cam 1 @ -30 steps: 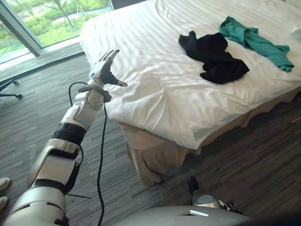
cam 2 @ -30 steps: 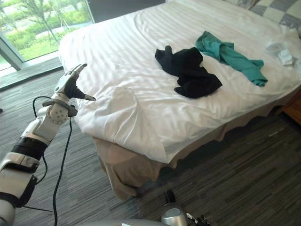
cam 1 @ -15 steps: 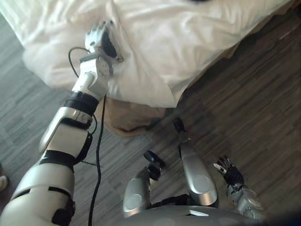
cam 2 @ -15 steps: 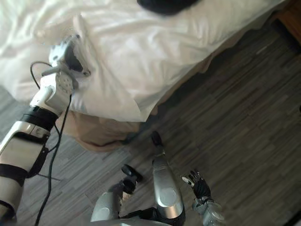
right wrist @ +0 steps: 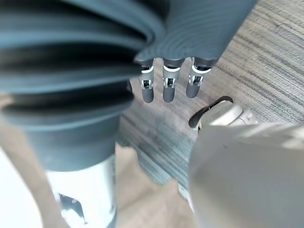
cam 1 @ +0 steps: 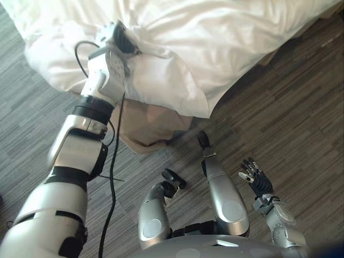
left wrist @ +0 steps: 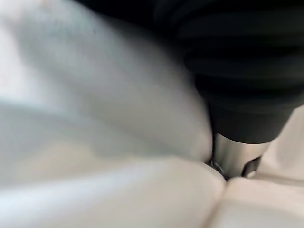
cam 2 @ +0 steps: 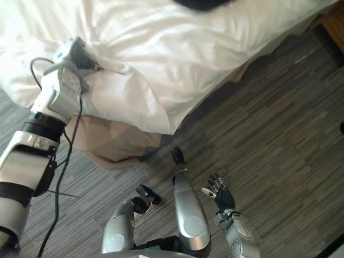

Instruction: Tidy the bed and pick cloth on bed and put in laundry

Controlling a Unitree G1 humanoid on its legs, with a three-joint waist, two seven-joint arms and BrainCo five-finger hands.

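Observation:
The white bed cover (cam 1: 215, 48) hangs over the bed's corner. My left hand (cam 1: 114, 38) lies on its edge with fingers curled into the cloth, and folds run out from the grip. In the left wrist view the white cover (left wrist: 95, 142) bulges against the hand's dark ribbed cover. A bit of the black cloth (cam 2: 201, 3) lies on the bed at the far edge of the right eye view. My right hand (cam 1: 257, 180) hangs low over the floor, away from the bed, with its fingers (right wrist: 164, 90) straight and holding nothing.
A beige bed skirt (cam 1: 148, 123) hangs below the white cover at the corner. Grey striped floor (cam 1: 290, 107) runs along the bed's side to the right.
The camera has tilted down towards the floor. My left hand went from open in the air beside the bed onto the cover's edge and curled shut; the cover has bunched there.

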